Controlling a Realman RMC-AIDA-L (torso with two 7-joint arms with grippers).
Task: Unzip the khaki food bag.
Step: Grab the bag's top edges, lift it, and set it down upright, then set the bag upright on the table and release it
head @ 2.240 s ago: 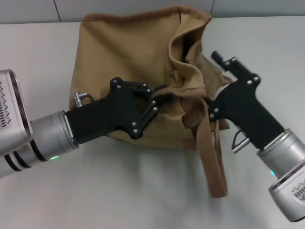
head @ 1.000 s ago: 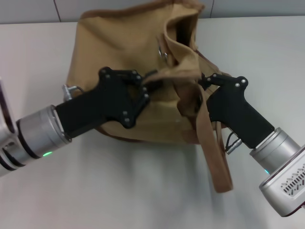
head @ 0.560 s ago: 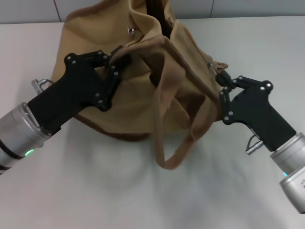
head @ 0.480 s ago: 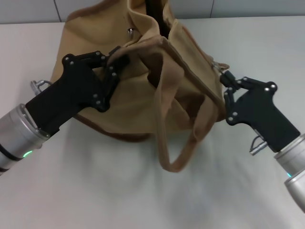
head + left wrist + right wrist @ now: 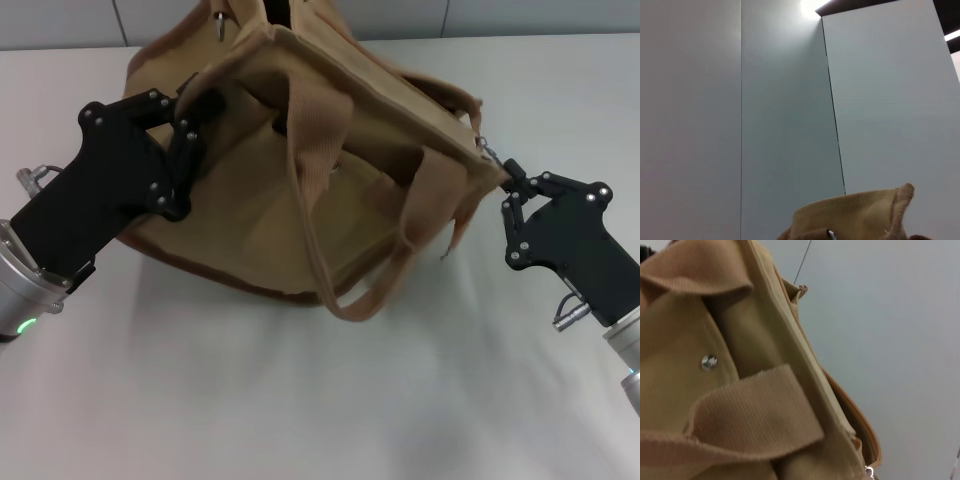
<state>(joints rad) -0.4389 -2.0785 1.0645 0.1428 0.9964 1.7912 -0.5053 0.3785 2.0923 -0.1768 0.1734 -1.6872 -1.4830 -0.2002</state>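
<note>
While the left gripper [image 5: 190,120] clenches one top corner of the khaki food bag [image 5: 250,215] on the table [image 5: 300,400], the right gripper [image 5: 512,190] pinches the opposite zipper end, apparently stretching the top taut for unzipping.

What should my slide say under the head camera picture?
Left gripper and right gripper stretch the khaki food bag between them.

The khaki food bag [image 5: 300,220] is coarse woven tan cloth, matt, with ribbed webbing strap handles [image 5: 310,170] and a small shiny metal snap [image 5: 708,362]. Both grippers, left [image 5: 185,125] and right [image 5: 515,190], are matt black with small metal screws. The table [image 5: 250,400] is smooth, pale, faintly reflective.
</note>
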